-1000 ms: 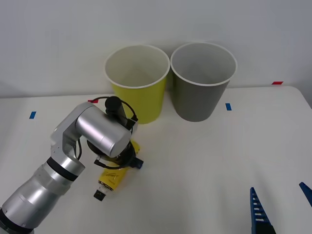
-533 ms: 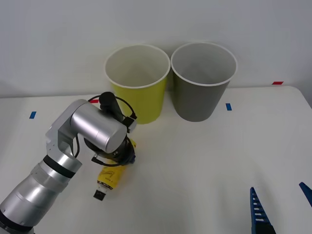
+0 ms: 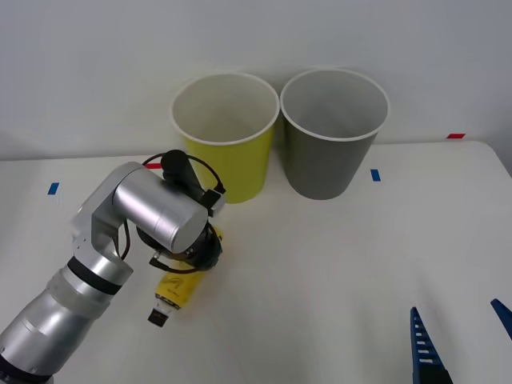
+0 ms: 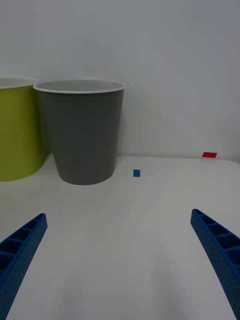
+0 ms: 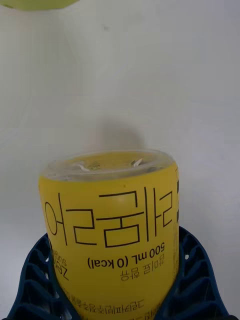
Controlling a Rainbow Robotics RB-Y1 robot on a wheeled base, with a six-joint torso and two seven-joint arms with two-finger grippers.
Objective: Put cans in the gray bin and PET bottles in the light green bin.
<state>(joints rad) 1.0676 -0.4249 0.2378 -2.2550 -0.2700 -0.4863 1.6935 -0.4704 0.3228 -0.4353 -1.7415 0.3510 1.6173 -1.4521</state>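
White wall behind, white counter (image 3: 336, 272) in front of me with a few bits of colored tape on it, so pretty plain setup. Biggest things on it are the two bins at the back, touching side by side: the light green bin (image 3: 225, 134) on my left and the gray bin (image 3: 331, 132) on my right, both upright and open. Then there's my left arm reaching over the near-left part of the counter, just in front of the green bin. My left claw (image 5: 117, 280) is clamped around the PET bottle (image 3: 178, 290), ribbed blue fingers (image 5: 37, 280) hugging both sides of the yellow label. From the front view the bottle lies on its side on the counter, or just off it, can't tell, long axis running from the claw toward me, black cap end nearest me and the flat bottom pointing at the green bin. So the bin I need is straight ahead and close, I'd guess lift, tip, drop. My right claw (image 4: 120, 260) is parked above the near-right of the counter, spread wide with nothing in it, well away from the bottle.
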